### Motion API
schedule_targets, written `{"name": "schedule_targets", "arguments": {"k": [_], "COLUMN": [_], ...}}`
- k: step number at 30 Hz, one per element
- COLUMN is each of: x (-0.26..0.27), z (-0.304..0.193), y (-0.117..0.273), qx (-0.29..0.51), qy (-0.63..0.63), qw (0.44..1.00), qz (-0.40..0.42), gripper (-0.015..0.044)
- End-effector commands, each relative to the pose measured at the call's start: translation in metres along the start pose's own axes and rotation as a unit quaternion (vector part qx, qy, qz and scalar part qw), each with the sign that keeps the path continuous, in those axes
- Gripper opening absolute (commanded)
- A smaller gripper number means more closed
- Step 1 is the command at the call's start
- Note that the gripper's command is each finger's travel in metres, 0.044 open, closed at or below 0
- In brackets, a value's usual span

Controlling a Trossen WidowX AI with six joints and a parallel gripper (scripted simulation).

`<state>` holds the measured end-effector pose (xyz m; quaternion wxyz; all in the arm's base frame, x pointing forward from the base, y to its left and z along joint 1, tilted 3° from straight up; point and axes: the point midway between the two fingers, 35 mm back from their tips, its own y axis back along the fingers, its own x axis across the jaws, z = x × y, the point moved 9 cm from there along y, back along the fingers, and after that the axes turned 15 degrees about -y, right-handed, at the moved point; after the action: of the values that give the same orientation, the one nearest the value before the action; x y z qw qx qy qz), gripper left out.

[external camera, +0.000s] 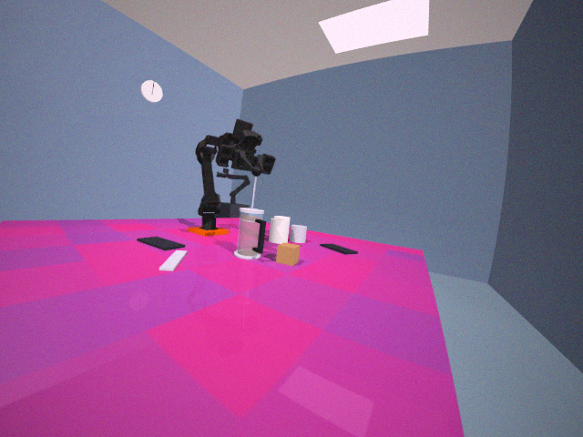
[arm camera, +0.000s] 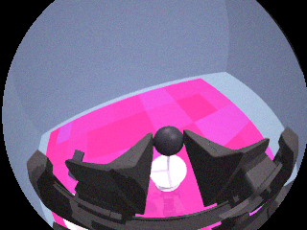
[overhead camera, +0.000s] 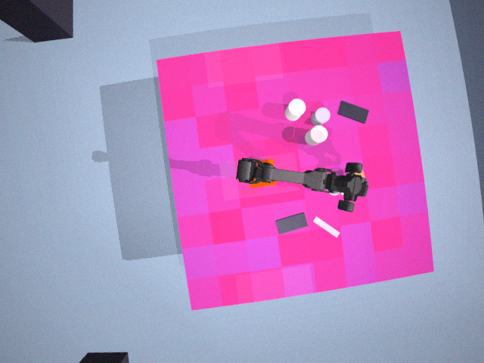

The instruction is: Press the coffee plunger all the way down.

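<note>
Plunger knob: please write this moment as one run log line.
gripper: shut on plunger knob | rod: fully raised | coffee press: upright | next: press down

end effector [arm camera: 169, 146]: dark fingers closed in from 9 and 3 o'clock, gripping the knob
plunger knob [arm camera: 169, 140]: black ball at centre, touching both fingers
press lid [arm camera: 168, 174]: pale disc just below the knob, toward 6 o'clock
desk [arm camera: 192, 105]: pink checks, toward 12 o'clock
</note>
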<state>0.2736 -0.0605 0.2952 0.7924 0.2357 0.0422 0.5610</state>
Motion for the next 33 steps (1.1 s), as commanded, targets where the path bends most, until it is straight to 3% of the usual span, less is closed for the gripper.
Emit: {"name": "schedule_targets", "arguments": {"k": [1,33], "x": [-0.004,-0.017], "z": [-0.018,-0.06], "y": [-0.01,-0.04], "qx": [0.026,0.026], "qy": [0.005,0.005], "qw": [1.0,1.0], "qz": [-0.006,-0.006], "gripper": [0.0119,0.0119]}}
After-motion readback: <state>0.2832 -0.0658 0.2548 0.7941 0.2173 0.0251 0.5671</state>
